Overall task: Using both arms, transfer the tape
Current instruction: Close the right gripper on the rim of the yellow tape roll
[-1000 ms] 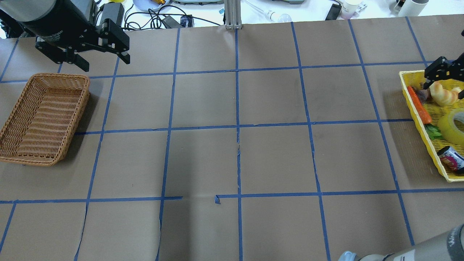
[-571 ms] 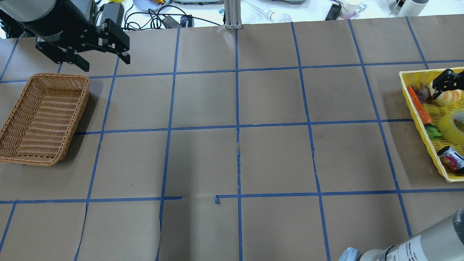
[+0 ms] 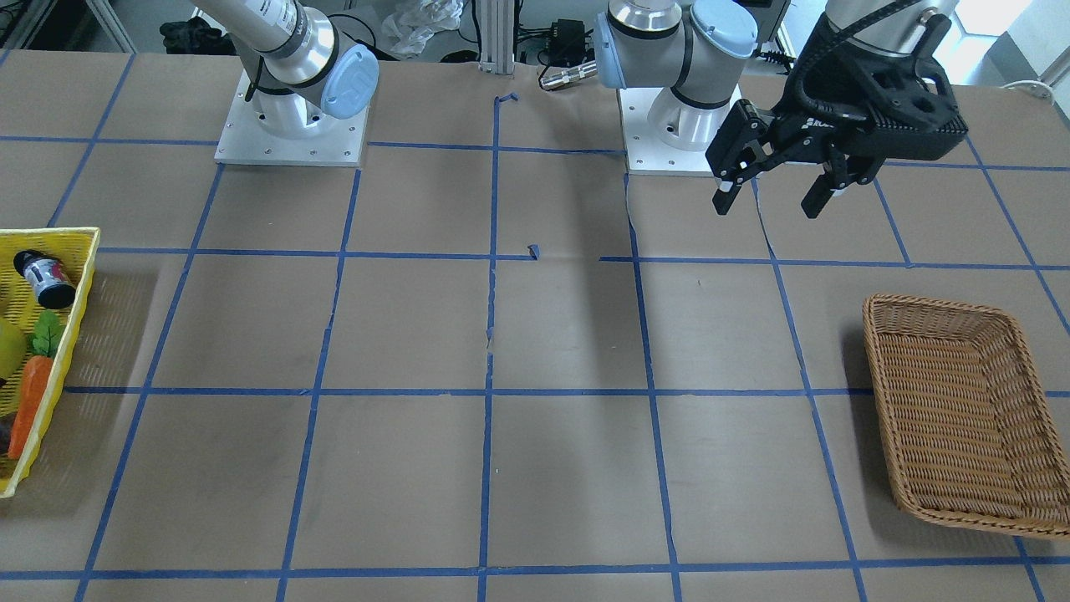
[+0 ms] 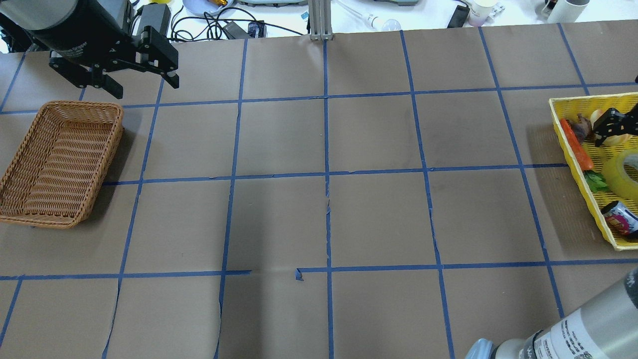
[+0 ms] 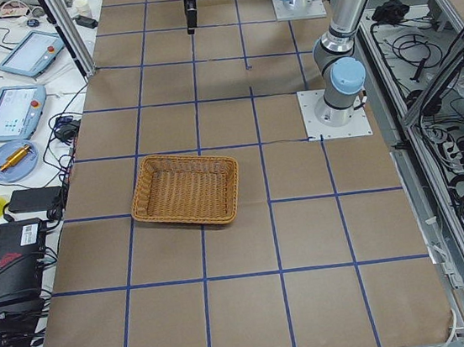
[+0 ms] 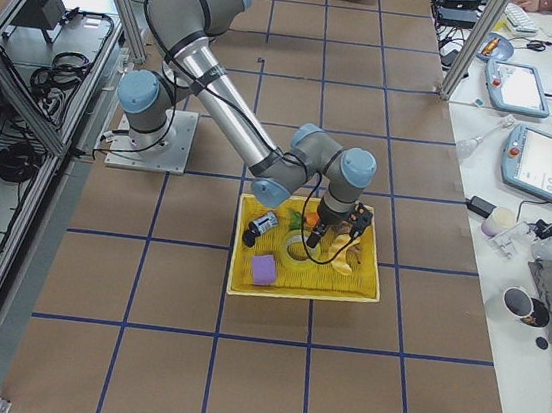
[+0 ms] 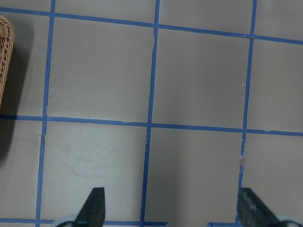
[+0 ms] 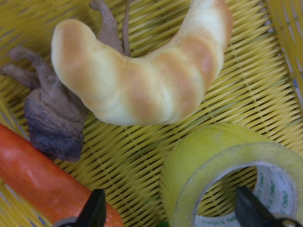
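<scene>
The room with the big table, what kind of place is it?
Probably a robot lab: two robot arms bolted to a table with a blue tape grid, plus control tablets and loose cables along the sides.

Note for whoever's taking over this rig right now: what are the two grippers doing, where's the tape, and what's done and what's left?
Left gripper: open, empty, raised above the table near the wicker basket.
Right gripper: open, empty, low over the yellow tray, above the croissant and the tape.
The tape lies in the tray, not gripped.
Done: nothing picked up yet.
Left: grasp the tape, hand it across, probably into the wicker basket.
</scene>
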